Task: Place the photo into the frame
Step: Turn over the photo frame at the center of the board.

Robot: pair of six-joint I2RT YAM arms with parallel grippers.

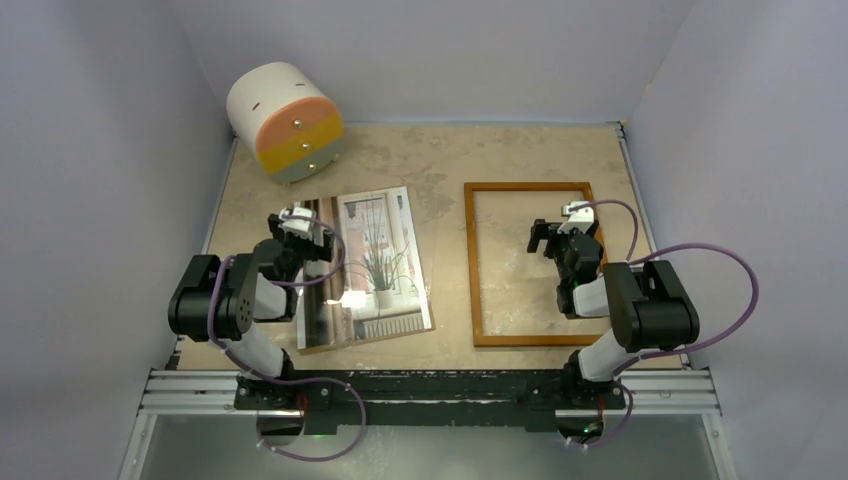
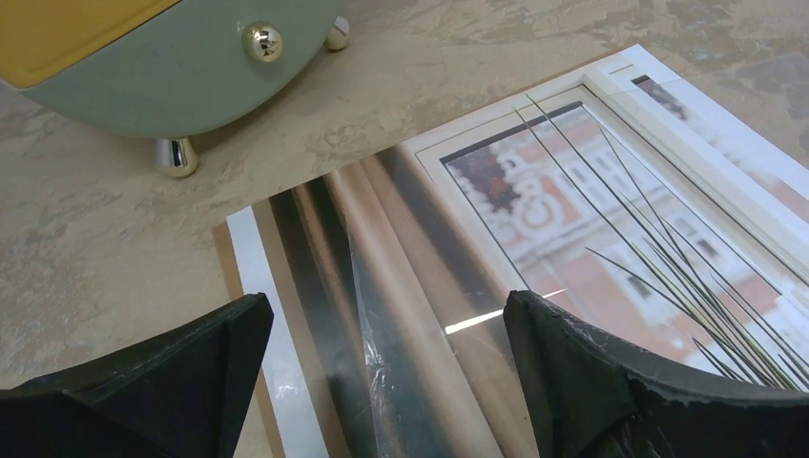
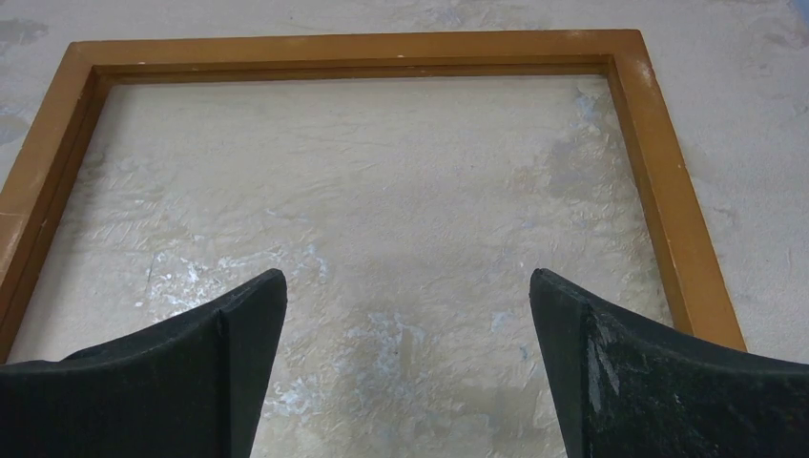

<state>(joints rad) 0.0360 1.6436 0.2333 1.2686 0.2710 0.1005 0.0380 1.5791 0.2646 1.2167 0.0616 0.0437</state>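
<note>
Probably limp and slick, the photo (image 2: pixel 591 191) under the wide-open, empty left tool (image 2: pixel 383 303) wants an edge pinch; right tool (image 3: pixel 407 279) likewise open and empty, but over the wooden frame.

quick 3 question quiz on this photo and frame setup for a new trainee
1. Fill in: the jaws of the left gripper and the right gripper both stand ____.
2. Pick one: over the opening of the thin rectangular orange-brown wooden frame hangs A) the left gripper B) the right gripper C) neither.
3. True or false: the rectangular paper photo of a spiky green plant lies outside the frame, picture side up.

Key: 1 open; 2 B; 3 true.
</note>
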